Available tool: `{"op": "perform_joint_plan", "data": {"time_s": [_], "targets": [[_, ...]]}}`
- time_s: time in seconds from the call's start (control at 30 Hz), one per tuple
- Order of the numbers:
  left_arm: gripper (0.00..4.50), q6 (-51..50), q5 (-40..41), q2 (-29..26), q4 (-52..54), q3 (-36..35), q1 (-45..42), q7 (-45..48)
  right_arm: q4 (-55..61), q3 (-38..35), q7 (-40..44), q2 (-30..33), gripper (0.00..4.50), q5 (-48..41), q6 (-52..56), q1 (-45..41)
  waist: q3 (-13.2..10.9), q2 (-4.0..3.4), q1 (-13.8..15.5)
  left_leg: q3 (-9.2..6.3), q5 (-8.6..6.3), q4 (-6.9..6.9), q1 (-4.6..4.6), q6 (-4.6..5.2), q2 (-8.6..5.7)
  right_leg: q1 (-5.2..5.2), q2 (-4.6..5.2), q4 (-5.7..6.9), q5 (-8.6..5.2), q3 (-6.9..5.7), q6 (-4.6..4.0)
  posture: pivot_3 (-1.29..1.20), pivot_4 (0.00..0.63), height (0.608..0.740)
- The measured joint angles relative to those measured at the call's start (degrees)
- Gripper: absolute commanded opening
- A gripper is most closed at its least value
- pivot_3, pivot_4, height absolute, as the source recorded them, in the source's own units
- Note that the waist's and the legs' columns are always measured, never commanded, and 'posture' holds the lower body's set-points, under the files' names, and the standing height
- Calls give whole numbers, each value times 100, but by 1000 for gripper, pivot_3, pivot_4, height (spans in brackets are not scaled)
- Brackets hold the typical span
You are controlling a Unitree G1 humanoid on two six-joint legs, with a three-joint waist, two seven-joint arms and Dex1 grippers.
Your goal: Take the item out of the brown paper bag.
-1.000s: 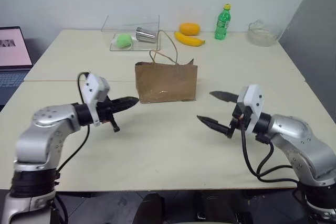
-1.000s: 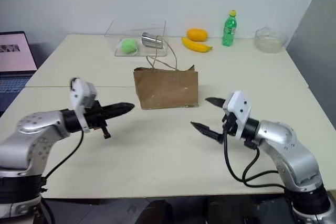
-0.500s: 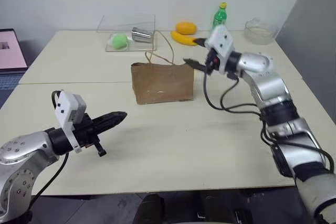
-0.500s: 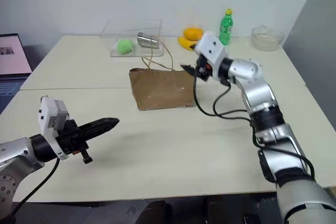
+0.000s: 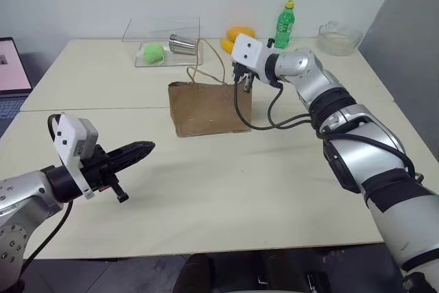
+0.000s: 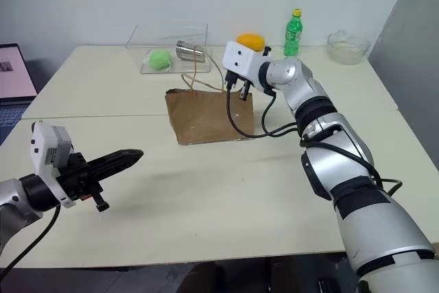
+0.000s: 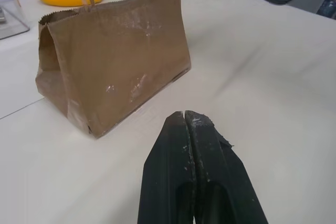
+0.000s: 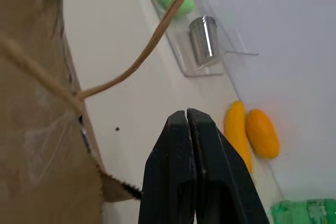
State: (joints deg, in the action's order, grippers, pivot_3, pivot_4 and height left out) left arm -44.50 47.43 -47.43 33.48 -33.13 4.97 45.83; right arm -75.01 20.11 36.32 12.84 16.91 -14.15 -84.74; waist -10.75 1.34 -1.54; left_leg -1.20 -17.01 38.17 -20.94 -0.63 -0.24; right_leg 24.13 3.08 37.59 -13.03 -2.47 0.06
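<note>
The brown paper bag [image 5: 206,108] stands upright in the middle of the table, its cord handles [image 5: 206,60] rising from the top. The item is hidden inside the bag. My right gripper [image 5: 241,84] is shut with nothing between its fingers, just over the bag's top right corner. In the right wrist view its closed tips [image 8: 186,113] sit beside the bag's rim [image 8: 37,129], with a handle cord [image 8: 157,35] beyond them. My left gripper [image 5: 147,147] is shut and empty, low over the table to the front left of the bag, pointing toward the bag [image 7: 115,51].
At the back stand a clear plastic box [image 5: 161,39] with a green ball [image 5: 151,51] and a metal cup [image 5: 181,44], a banana and an orange fruit [image 6: 250,40], a green soda bottle [image 5: 285,24] and a glass bowl [image 5: 339,38]. A laptop [image 5: 10,73] sits far left.
My right arm swung from the table's front right up to the bag's top right corner, and its gripper went from open to shut. My left gripper drew back toward the front left.
</note>
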Motion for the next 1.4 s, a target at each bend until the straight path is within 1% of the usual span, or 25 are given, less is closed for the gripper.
{"op": "perform_joint_plan", "data": {"time_s": [0.17,0.23,0.43,0.6,0.8,0.97,1.13,1.23,1.3,1.4], "targets": [[0,60,-26,-16,-2,89,-27,-1,-91,136,-136,-84,46,363,-116,0,0,0,-26,0,0,-11,2,-1,6,5,-2,4,-4,-1,-8,0,150,740],[0,87,-27,-20,-2,154,-23,11,-91,142,-68,-89,46,436,-209,0,0,0,-26,0,1,-11,2,-1,6,5,-3,4,-4,-1,-8,0,150,740],[0,131,-72,-105,-4,161,138,118,29,143,1304,86,46,417,-680,57,0,0,-23,0,0,-11,2,-1,2,3,-3,-1,-4,-1,-7,0,150,740],[0,219,-115,-106,7,333,252,200,362,118,2217,328,46,288,-974,273,0,0,-13,-1,0,-11,4,-1,3,0,-2,0,-4,-2,-7,0,150,740],[0,239,-109,-432,184,339,836,664,992,45,3403,694,46,-77,-1116,770,0,-1,-14,0,0,-11,5,-1,3,0,-2,0,-4,-1,-7,0,150,740],[0,271,-122,-619,195,337,1051,1002,1768,30,4084,854,46,-340,-956,1192,0,-1,-12,-4,0,-11,11,-1,8,-2,-5,4,-5,-7,-8,0,150,740],[0,293,-131,-690,207,337,1266,1254,3113,155,4837,1127,46,-676,-500,2216,0,-1,-3,-3,0,-9,11,-1,6,-5,-4,2,-5,-6,-8,0,150,740],[0,283,-121,-774,228,337,1318,1374,3703,183,4893,1258,46,-761,-127,2629,-2,-3,-4,-3,0,-9,10,-1,6,-2,-4,4,-5,-6,-7,0,150,740],[0,257,-118,-823,242,338,1280,1366,4079,155,4906,1357,46,-919,124,2736,-4,-7,-5,-4,1,-9,11,-1,7,-1,-6,5,-3,-6,-10,0,150,740],[0,409,-441,-960,230,410,1042,1277,4874,-159,4867,1451,46,-1407,705,2894,-5,-9,-1,-8,1,-11,12,-1,10,-1,-9,7,-3,-11,-11,0,150,740]]}}
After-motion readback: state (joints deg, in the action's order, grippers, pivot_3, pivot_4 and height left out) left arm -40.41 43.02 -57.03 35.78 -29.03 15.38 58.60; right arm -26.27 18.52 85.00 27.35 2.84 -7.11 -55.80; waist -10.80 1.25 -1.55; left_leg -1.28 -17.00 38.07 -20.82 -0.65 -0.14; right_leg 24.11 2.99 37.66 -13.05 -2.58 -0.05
